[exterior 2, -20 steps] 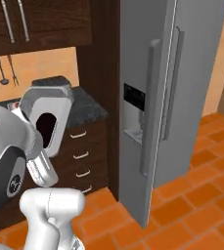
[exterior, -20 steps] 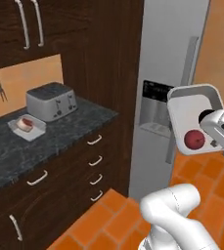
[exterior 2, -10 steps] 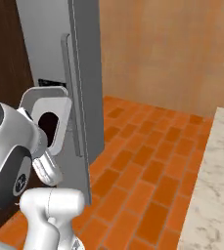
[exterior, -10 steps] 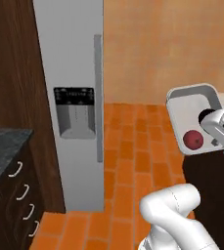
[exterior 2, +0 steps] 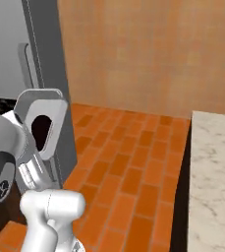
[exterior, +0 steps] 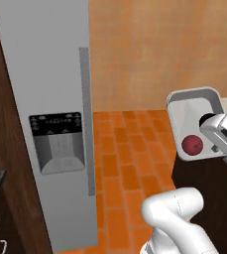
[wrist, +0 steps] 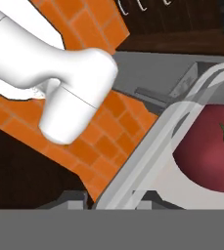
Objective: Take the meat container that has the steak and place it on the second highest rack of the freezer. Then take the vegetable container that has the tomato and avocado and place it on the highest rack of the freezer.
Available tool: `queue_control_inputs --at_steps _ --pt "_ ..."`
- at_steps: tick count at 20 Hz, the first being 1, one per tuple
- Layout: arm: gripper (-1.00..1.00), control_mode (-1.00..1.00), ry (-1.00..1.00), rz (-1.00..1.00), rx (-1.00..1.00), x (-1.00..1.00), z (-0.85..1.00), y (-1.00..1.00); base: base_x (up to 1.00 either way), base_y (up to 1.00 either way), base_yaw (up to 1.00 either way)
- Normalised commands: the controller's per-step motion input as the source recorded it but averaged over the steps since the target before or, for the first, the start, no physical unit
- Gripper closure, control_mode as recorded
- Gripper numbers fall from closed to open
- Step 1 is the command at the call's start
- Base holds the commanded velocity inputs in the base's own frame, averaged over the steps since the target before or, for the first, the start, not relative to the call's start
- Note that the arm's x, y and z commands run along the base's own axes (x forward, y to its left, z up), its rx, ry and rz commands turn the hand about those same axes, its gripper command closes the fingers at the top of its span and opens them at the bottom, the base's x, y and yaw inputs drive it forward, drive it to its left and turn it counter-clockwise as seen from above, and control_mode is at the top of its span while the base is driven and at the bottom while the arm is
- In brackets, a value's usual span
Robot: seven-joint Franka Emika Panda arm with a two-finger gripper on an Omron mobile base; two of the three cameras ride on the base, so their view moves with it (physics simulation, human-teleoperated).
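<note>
Both base views face the freezer door; hand view hugs the container.

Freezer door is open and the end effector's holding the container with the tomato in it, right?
Yes. The freezer is partly open: the left base view shows its grey door swung out, with the dispenser panel and bar handle facing out. The rest holds: the end effector grips the container with the tomato inside.
</note>
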Motion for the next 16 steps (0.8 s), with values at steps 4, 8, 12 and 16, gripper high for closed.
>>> queue_control_inputs --at_steps 4,8,12,16 --pt "1.0 1.0 0.0 0.0 0.0 0.0 0.0 0.0 0.94 -0.55 0.03" --pt "1.0 1.0 0.0 0.0 0.0 0.0 0.0 0.0 0.89 -0.47 0.0" --pt "1.0 1.0 0.0 0.0 0.0 0.0 0.0 0.0 1.0 -0.05 0.0" --pt "1.0 1.0 0.0 0.0 0.0 0.0 0.0 0.0 1.0 -0.14 0.05"
